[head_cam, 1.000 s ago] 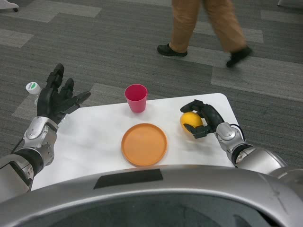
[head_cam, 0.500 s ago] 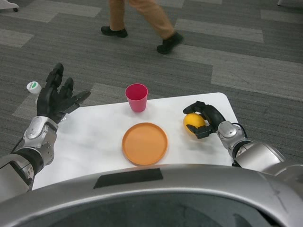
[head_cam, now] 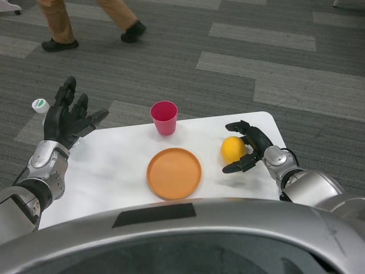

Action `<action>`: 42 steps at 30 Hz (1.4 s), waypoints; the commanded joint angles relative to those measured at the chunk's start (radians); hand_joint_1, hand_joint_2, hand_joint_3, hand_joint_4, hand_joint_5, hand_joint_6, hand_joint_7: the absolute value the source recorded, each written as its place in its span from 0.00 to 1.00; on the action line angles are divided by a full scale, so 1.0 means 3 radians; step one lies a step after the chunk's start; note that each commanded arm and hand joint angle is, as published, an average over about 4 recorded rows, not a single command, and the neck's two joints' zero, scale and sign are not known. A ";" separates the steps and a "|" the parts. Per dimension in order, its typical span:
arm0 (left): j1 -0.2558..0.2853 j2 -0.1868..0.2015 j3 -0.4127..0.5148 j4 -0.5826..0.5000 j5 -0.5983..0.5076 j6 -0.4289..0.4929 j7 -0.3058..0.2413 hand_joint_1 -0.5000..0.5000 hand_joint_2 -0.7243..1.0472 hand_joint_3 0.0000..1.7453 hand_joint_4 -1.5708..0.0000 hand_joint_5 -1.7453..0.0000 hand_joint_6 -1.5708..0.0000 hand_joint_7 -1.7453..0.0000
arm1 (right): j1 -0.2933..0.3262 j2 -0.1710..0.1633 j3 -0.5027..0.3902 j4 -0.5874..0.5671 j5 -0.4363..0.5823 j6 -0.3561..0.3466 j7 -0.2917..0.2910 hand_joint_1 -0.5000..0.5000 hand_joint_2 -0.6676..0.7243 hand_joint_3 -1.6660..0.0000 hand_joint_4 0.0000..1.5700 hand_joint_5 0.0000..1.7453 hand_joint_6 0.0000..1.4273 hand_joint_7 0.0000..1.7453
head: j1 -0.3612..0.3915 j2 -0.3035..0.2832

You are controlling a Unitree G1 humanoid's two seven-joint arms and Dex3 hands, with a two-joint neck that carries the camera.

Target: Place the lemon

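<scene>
Grey carpet behind white table (head_cam: 114, 171). Lemon (head_cam: 232, 149) sits on the table right of the orange plate (head_cam: 174, 173), fingers of right hand (head_cam: 248, 149) spread around it, contact unclear. Left hand (head_cam: 67, 117) raised, fingers apart, holding nothing. Pink cup (head_cam: 164, 117) behind plate.

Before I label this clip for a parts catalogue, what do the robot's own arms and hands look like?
Both forearms are smooth silver metal with rounded, jointed wrist housings. Each ends in a black many-fingered hand: the left hand and the right hand. A thin dark cable runs by the right wrist. No markings are readable.
</scene>
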 commanded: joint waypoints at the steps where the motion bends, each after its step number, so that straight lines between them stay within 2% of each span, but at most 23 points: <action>1: -0.0069 0.0051 0.0030 0.0008 0.0000 -0.0029 0.0009 1.00 0.70 0.05 1.00 1.00 1.00 1.00 | 0.0036 -0.0026 0.0000 0.0066 -0.0015 0.0104 0.0028 0.21 0.59 0.86 0.00 0.39 0.01 0.23 | 0.0001 0.0009; 7: -0.0069 0.0049 0.0030 0.0008 0.0000 -0.0030 0.0009 1.00 0.70 0.05 1.00 1.00 1.00 1.00 | 0.0049 -0.0026 -0.0078 0.0053 -0.0040 0.0074 0.0028 0.21 0.59 0.86 0.00 0.39 0.00 0.15 | 0.0001 0.0016; 12: -0.0069 0.0050 0.0030 0.0006 0.0001 -0.0030 0.0009 1.00 0.70 0.05 1.00 1.00 1.00 1.00 | 0.0120 -0.0017 -0.0279 -0.0106 -0.0051 -0.0051 0.0021 0.19 0.59 0.86 0.00 0.39 0.00 0.12 | -0.0003 0.0038; 15: -0.0069 0.0050 0.0030 0.0006 0.0004 -0.0031 0.0009 1.00 0.70 0.05 1.00 1.00 1.00 1.00 | 0.0174 -0.0015 -0.0496 -0.0287 -0.0050 -0.0263 -0.0014 0.18 0.58 0.86 0.00 0.39 0.00 0.12 | -0.0003 0.0047; 18: -0.0069 0.0049 0.0028 0.0007 0.0000 -0.0031 0.0009 1.00 0.70 0.05 1.00 1.00 1.00 1.00 | 0.0225 -0.0008 -0.0697 -0.0445 -0.0046 -0.0504 -0.0089 0.21 0.55 0.86 0.00 0.39 0.00 0.12 | -0.0001 0.0075; 23: -0.0069 0.0053 0.0025 0.0006 0.0004 -0.0031 0.0009 1.00 0.70 0.05 1.00 1.00 1.00 1.00 | 0.0347 -0.0007 -0.0946 -0.0955 -0.0029 -0.0657 -0.0139 0.21 0.50 0.86 0.00 0.39 0.00 0.12 | -0.0005 0.0116; 26: -0.0069 0.0050 0.0025 0.0006 0.0005 -0.0031 0.0009 1.00 0.70 0.05 1.00 1.00 1.00 1.00 | 0.0394 -0.0010 -0.0988 -0.1266 0.0032 -0.0689 -0.0152 0.24 0.50 0.86 0.00 0.36 0.00 0.12 | -0.0001 0.0156; 28: -0.0069 0.0053 0.0025 0.0006 0.0005 -0.0031 0.0009 1.00 0.70 0.05 1.00 1.00 1.00 1.00 | 0.0409 -0.0007 -0.0983 -0.1479 0.0119 -0.0709 -0.0188 0.28 0.52 0.86 0.00 0.31 0.00 0.12 | 0.0010 0.0186; 33: -0.0069 0.0049 0.0025 0.0006 0.0005 -0.0031 0.0009 1.00 0.70 0.05 1.00 1.00 1.00 1.00 | 0.0419 -0.0014 -0.0939 -0.1816 0.0233 -0.0732 -0.0255 0.39 0.53 0.86 0.00 0.22 0.00 0.08 | 0.0122 0.0230; 36: -0.0069 0.0049 0.0025 0.0006 0.0006 -0.0031 0.0009 1.00 0.70 0.05 1.00 1.00 1.00 1.00 | 0.0419 -0.0016 -0.0891 -0.1944 0.0281 -0.0732 -0.0259 0.47 0.50 0.86 0.00 0.24 0.00 0.08 | 0.0165 0.0251; 39: -0.0069 0.0049 0.0025 0.0006 0.0008 -0.0031 0.0009 1.00 0.70 0.05 1.00 1.00 1.00 1.00 | 0.0419 -0.0016 -0.0870 -0.2003 0.0299 -0.0732 -0.0263 0.52 0.50 0.86 0.00 0.28 0.00 0.08 | 0.0267 0.0314; 42: -0.0072 0.0049 0.0025 0.0006 0.0009 -0.0031 0.0009 1.00 0.70 0.05 1.00 1.00 1.00 1.00 | 0.0419 -0.0016 -0.0868 -0.2016 0.0307 -0.0734 -0.0263 0.54 0.50 0.86 0.00 0.28 0.00 0.08 | 0.0335 0.0365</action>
